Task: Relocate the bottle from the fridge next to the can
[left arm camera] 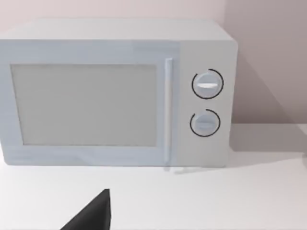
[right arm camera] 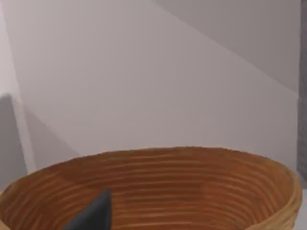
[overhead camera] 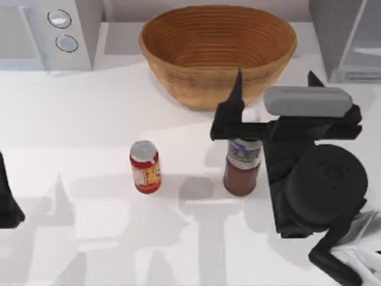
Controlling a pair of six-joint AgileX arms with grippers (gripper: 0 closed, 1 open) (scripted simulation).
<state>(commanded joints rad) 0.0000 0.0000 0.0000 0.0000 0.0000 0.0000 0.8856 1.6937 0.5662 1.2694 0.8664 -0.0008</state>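
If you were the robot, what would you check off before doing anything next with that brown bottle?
1. Bottle out of the fridge: ok, it stands on the table.
2. Bottle upright: ok.
3. Bottle next to the can: ok, I judge; they stand side by side with a gap between them.
4. Right gripper grip: none; it sits right over the bottle's top, fingers wide open and empty.
5. Room to lift away: ok, probably, though the basket is close behind.
6. Left gripper out of the way: ok, parked at the table's left edge, facing the microwave.
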